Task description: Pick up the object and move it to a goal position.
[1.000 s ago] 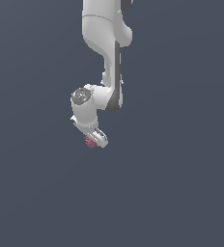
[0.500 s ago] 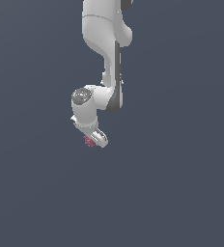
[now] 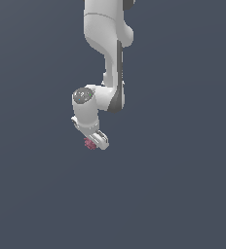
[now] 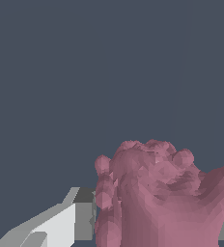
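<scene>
Your gripper (image 3: 96, 142) has its jaws closed on the knobbly pink object (image 3: 90, 144), 1 finger (image 4: 61, 224) pressing each side.

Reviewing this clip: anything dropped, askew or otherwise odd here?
Nothing stands out. The pink clump sits at the gripper, right between the white fingers in the wrist view; nothing looks dropped or broken. Only plain grey shows behind it, and whether it is lifted cannot be told.
</scene>
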Motion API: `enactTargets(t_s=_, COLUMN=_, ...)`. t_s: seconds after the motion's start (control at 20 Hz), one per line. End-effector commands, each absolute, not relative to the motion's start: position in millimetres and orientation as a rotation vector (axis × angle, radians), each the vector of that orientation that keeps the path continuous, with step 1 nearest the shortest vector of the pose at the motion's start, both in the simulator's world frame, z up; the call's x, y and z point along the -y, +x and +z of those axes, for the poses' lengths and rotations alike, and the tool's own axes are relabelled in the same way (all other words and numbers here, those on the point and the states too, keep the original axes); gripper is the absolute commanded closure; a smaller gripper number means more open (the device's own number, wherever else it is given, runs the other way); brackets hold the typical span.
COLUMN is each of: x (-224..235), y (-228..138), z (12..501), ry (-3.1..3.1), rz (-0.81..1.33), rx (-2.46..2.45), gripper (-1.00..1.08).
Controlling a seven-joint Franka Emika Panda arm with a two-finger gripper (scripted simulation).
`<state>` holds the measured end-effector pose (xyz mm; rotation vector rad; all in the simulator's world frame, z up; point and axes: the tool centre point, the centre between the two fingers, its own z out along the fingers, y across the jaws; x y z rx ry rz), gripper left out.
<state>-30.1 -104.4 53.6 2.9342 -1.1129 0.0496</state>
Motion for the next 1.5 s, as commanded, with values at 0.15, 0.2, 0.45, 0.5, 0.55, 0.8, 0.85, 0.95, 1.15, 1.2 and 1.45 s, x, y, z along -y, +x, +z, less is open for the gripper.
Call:
enactTargets(t_s=0.15, x=103, y=-11, z=72, ry=2.900, rz=0.139, rx=1.178, gripper=1.08)
enactTargets(t_s=0.2, x=103, y=-7, z=77, ry=2.891, rz=0.160, rx=1.193, gripper=1.08)
enactTargets(t_s=0.45, x=102, y=17, z=104, ry=2.834, rz=0.282, rx=1.281, gripper=1.08)
enactTargets(t_s=0.5, x=102, y=22, z=110, ry=2.820, rz=0.309, rx=1.300, gripper=1.08)
enactTargets(t_s=0.55, x=102, y=27, z=117, ry=2.805, rz=0.336, rx=1.319, gripper=1.08)
enactTargets(t_s=0.8, x=102, y=49, z=149, ry=2.731, rz=0.467, rx=1.408, gripper=1.08)
enactTargets(t_s=0.85, x=102, y=54, z=155, ry=2.715, rz=0.492, rx=1.424, gripper=1.08)
enactTargets(t_s=0.95, x=102, y=61, z=168, ry=2.684, rz=0.541, rx=1.456, gripper=1.08)
enactTargets(t_s=1.15, x=102, y=75, z=194, ry=2.619, rz=0.636, rx=1.517, gripper=1.08)
enactTargets(t_s=1.2, x=102, y=79, z=201, ry=2.602, rz=0.659, rx=1.531, gripper=1.08)
enactTargets(t_s=1.45, x=103, y=93, z=233, ry=2.516, rz=0.772, rx=1.600, gripper=1.08)
